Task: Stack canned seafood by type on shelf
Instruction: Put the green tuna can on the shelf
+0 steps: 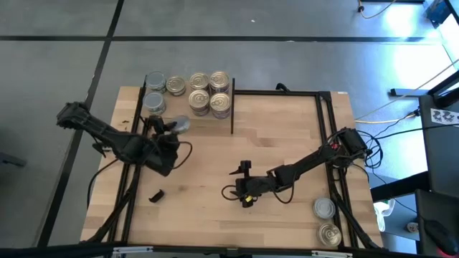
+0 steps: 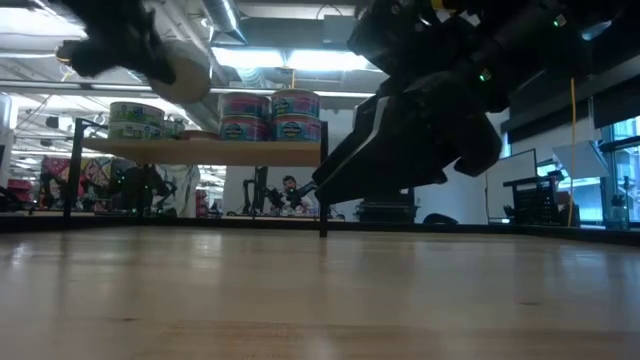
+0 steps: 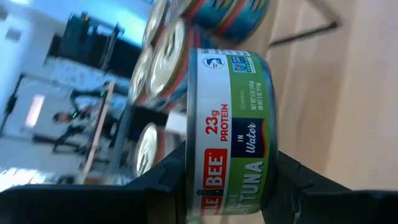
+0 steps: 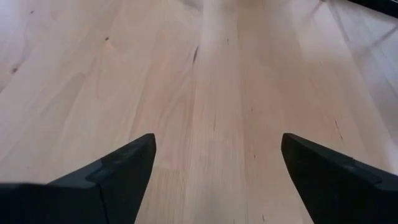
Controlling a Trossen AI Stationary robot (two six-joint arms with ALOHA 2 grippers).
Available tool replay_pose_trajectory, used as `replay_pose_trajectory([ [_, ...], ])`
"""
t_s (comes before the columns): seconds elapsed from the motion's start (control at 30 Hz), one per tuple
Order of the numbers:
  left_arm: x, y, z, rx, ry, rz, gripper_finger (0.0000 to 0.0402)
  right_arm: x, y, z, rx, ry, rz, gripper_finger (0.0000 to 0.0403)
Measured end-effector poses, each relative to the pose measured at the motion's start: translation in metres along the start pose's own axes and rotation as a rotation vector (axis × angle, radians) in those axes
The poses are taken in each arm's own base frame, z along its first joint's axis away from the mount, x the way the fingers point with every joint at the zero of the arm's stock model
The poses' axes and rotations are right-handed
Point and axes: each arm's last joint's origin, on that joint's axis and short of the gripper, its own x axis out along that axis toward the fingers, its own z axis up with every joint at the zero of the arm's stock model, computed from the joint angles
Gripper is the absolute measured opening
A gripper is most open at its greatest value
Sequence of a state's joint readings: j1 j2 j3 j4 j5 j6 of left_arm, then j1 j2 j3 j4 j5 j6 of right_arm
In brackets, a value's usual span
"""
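Pale wood is most of what I see: the worktop (image 1: 215, 165) fills the middle of the high view, and the shelf (image 1: 188, 123) sits in the upper left of that frame, a lighter raised board with a thin black frame (image 1: 232, 107). On it the tins (image 1: 209, 92) already stand in two groups, gold tops stacked at the shelf's right end by the upright edge, grey tops (image 1: 154, 92) toward its left. My left hand (image 1: 172, 129) is at the shelf's near edge, closed across the sides of a green-labelled tuna tin (image 3: 227, 134), which is lid up but tilted in my grip. That tilt is my main worry: if I let go before levelling it, I judge it would land on its rim and roll off the board or knock the grey-topped tins beside it. The shelf is narrow and the stacks close, so my fingers could also nudge a neighbour when they spread. Setting it on the wrong group would spoil the sorting. My right hand (image 1: 244, 190) hangs low over bare worktop in the lower middle, fingers spread wide and holding nothing; two more tins (image 1: 326, 221) wait at the lower right corner, well apart from it.
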State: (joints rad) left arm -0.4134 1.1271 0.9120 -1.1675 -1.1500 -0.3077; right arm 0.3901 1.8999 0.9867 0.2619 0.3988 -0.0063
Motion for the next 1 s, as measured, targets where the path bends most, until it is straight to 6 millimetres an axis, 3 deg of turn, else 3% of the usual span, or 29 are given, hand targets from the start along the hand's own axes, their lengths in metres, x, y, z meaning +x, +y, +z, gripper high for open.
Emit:
replay_pose_trajectory([
  [0.47, 0.058, 0.008, -0.006, -0.033, 0.27, 0.076, 0.0129, 0.002, -0.004, 0.0, 0.012, -0.004, -0.009, 0.0346],
  [1.0, 0.092, 0.016, -0.013, -0.042, 0.441, 0.094, 0.0137, 0.002, -0.004, 0.0, 0.012, -0.002, 0.0, 0.0346],
])
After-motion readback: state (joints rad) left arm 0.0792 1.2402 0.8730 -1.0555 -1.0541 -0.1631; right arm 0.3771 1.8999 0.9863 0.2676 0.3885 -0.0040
